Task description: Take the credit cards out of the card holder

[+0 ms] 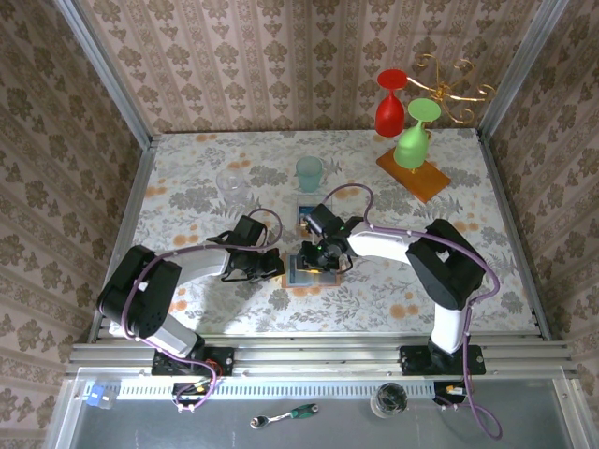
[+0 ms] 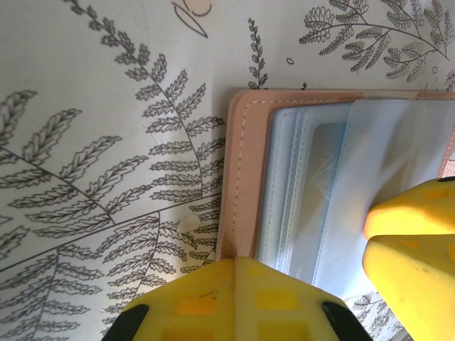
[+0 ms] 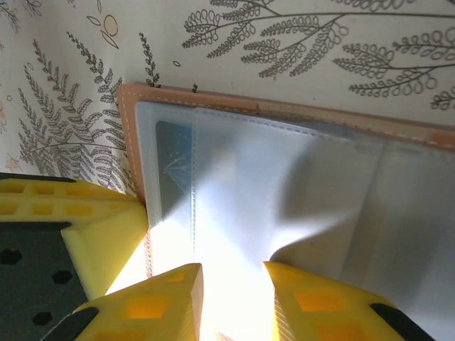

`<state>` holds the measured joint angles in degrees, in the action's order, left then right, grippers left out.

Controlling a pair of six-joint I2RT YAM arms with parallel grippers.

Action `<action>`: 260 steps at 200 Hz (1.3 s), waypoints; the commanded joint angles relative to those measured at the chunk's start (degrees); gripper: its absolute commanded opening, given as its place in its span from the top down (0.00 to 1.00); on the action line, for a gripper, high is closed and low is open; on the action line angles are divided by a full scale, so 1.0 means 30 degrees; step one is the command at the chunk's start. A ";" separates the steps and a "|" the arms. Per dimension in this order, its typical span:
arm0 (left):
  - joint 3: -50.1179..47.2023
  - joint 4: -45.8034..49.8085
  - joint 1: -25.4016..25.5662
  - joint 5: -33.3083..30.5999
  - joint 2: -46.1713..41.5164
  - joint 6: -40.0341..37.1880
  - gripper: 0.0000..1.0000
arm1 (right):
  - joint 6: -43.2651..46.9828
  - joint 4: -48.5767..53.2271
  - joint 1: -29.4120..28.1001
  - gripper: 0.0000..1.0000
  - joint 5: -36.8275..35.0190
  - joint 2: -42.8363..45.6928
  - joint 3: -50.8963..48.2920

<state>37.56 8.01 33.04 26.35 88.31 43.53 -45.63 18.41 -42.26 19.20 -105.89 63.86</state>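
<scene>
Right tool (image 3: 231,288): jaws partly apart, tips down on the clear sleeves (image 3: 284,177) of the open card holder (image 3: 213,99). Nothing is visibly pinched between them, and glare hides the contact. Left tool (image 2: 238,280): jaws shut on the holder's tan edge just beside the right tool, holding it in place. Just ahead of the right tool's tips, a dark bluish credit card (image 3: 173,153) sits fully inside a sleeve pocket. Beyond the right tool, apart from the holder, lies a small blue-edged rectangle (image 1: 306,213), maybe a card already out but too small to tell. Judgement: holder opened and braced, extraction in hand, at least one card left to pull.
</scene>
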 commanded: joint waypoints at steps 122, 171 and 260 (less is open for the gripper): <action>0.0935 0.1302 0.0055 -0.0201 -0.0608 0.0108 0.98 | -0.0598 -0.2937 0.1078 0.72 0.1786 0.1300 -0.2875; 0.1622 0.1093 0.0387 0.0318 -0.1034 0.0587 0.94 | -0.0816 -0.3592 0.1336 0.73 0.2271 0.1362 -0.3251; 0.2274 -0.0425 0.1548 0.0761 0.0588 0.1677 0.87 | -0.0916 -0.3767 0.1403 0.73 0.2393 0.1371 -0.3525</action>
<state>42.63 7.68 37.12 27.79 88.58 47.20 -47.53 7.25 -38.37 25.82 -103.11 54.57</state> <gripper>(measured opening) 0.128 0.274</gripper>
